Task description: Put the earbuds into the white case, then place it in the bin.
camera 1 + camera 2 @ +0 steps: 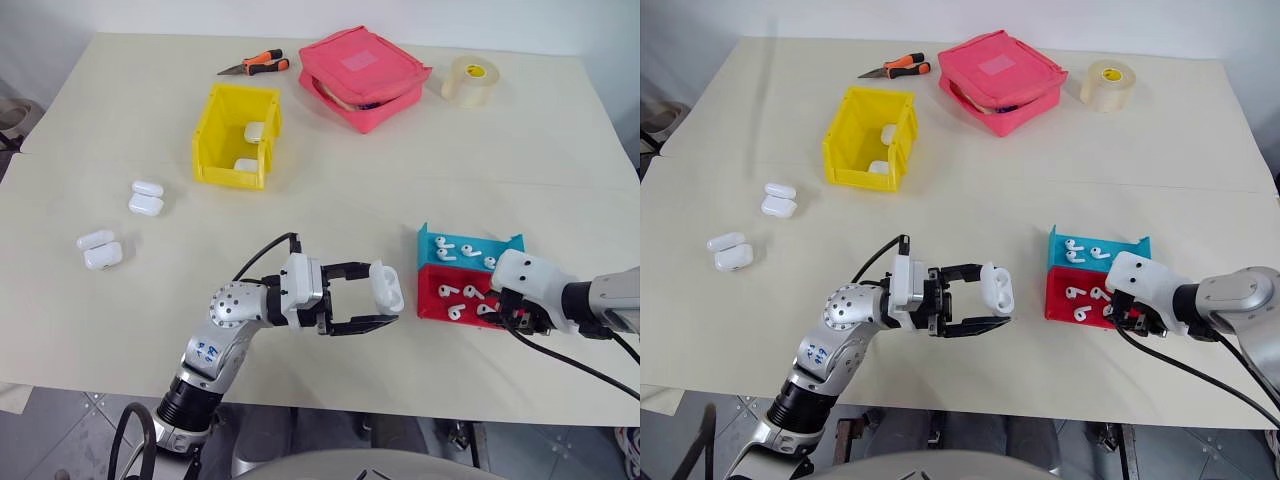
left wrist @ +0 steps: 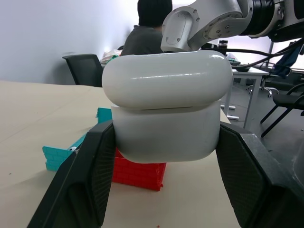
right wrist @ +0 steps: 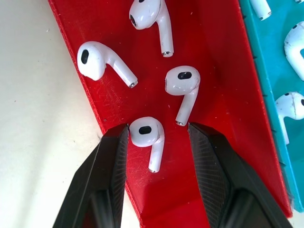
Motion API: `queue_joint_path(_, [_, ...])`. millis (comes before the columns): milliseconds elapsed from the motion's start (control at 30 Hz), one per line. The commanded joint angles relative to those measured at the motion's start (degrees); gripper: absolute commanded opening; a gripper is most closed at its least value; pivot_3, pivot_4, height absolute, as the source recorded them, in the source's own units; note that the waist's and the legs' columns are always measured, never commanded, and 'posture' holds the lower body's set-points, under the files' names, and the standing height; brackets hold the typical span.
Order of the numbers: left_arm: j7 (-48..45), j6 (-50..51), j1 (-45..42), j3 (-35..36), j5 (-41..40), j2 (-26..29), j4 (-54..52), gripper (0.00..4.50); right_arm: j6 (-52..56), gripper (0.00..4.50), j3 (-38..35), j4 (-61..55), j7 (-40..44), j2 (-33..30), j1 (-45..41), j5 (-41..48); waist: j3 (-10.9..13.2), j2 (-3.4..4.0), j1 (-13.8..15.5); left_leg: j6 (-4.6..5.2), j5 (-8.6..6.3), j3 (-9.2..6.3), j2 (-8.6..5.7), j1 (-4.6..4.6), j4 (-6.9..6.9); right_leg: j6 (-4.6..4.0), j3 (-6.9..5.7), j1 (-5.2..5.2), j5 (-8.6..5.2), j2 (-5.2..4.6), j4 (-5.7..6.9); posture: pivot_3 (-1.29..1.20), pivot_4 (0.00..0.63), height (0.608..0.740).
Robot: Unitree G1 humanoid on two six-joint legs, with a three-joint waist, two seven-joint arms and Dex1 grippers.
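Note:
My left gripper [image 1: 372, 298] is shut on the white case [image 2: 166, 109], held above the table in front of me. Its fingers [image 2: 90, 180] press the lower body from both sides, and a thin seam shows under the lid. My right gripper [image 3: 159, 135] is open and points down into the red tray [image 3: 213, 57]. One of the earbuds [image 3: 146, 135] lies between its fingers, close to one fingertip. Three more earbuds [image 3: 183, 83] lie loose in the same tray. The yellow bin [image 1: 215, 140] stands at the back left with two white cases [image 1: 254, 131] inside.
A blue tray [image 1: 470, 243] with several earbuds adjoins the red one. Two more cases [image 1: 146, 198] [image 1: 100, 250] lie at the left. A pink pouch [image 1: 365, 75], a tape roll [image 1: 470, 80] and orange-handled pliers [image 1: 258, 66] sit along the back. A person [image 2: 152, 28] sits beyond the table.

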Motion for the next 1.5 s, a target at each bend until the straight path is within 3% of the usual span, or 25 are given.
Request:
queue_joint_path(33, [0.1, -0.5, -0.7, 0.2, -0.7, -0.2, -2.1, 2.78, 0.0, 1.13, 0.3, -0.3, 0.3, 0.2, -0.4, -0.6, 0.0, 0.00, 0.0, 0.00, 0.00, 0.00, 0.00, 0.00, 0.00, 0.00, 0.00, 0.00, 0.00, 0.00, 0.00, 0.00, 0.150, 0.740])
queue_joint_path(100, [0.2, -0.5, -0.7, 0.2, -0.6, -0.2, -2.1, 2.78, 0.1, 0.53, 0.2, -0.2, 0.2, 0.4, -0.5, -0.7, 0.0, 0.00, 0.0, 0.00, 0.00, 0.00, 0.00, 0.01, 0.01, 0.00, 0.00, 0.01, 0.01, 0.00, 0.00, 0.00, 0.150, 0.740])
queue_joint_path(333, [-0.1, -0.7, -1.4, 0.2, -0.6, -0.3, -1.1, 2.78, 1.0, 0.51, -1.9, -0.9, -0.4, 0.4, -0.1, -0.1, 0.0, 0.00, 0.0, 0.00, 0.00, 0.00, 0.01, 0.01, 0.01, 0.00, 0.00, 0.01, 0.01, 0.01, 0.00, 0.00, 0.150, 0.740])
queue_joint_path(533, [-1.1, -1.2, -3.1, 0.1, -0.6, -0.6, 1.0, 2.78, 5.2, 0.51, -11.5, -3.7, -0.7, 2.6, 0.0, 4.6, 0.0, 0.00, 0.0, 0.00, 0.00, 0.00, 0.00, -0.01, 0.00, 0.00, 0.00, 0.00, 0.01, 0.00, 0.00, 0.00, 0.150, 0.740])
queue_joint_path(800, [-5.1, -2.8, -6.8, 0.1, -1.1, -1.6, 6.7, 2.78, 5.9, 0.51, -31.0, -11.4, 1.1, 12.9, 3.6, 16.4, 0.0, 0.00, 0.2, 0.00, 0.00, -0.01, -0.02, -0.05, 0.01, 0.04, -0.05, 0.01, 0.03, 0.00, -0.04, 0.00, 0.150, 0.740])
queue_joint_path(967, [-8.3, -3.4, -9.0, 0.2, -2.1, -2.9, 10.1, 2.78, 3.8, 0.51, -35.4, -16.7, -3.3, 23.5, -1.0, 30.7, 0.0, 0.00, 0.0, 0.00, 0.00, -0.02, -0.01, -0.03, 0.01, 0.04, -0.05, 0.01, 0.03, 0.02, 0.01, 0.00, 0.150, 0.740])
queue_joint_path(1200, [-13.7, -4.9, -11.4, 0.9, -4.0, -4.4, 14.3, 2.78, 0.5, 0.51, -32.5, -21.2, -10.9, 30.6, -1.8, 44.0, 0.0, 0.08, 0.1, -0.01, 0.01, -0.04, -0.01, -0.04, 0.03, 0.04, -0.06, 0.02, 0.03, 0.03, 0.01, 0.00, 0.150, 0.740])
queue_joint_path(1500, [-17.0, -6.8, -14.3, 3.2, -5.2, -6.0, 17.9, 2.78, -7.9, 0.51, -22.2, -20.5, -10.4, 34.2, 0.4, 41.0, 0.0, 0.09, -0.1, 0.01, 0.01, -0.03, -0.03, -0.03, 0.01, 0.04, -0.05, 0.00, 0.03, 0.04, 0.02, 0.00, 0.150, 0.740])
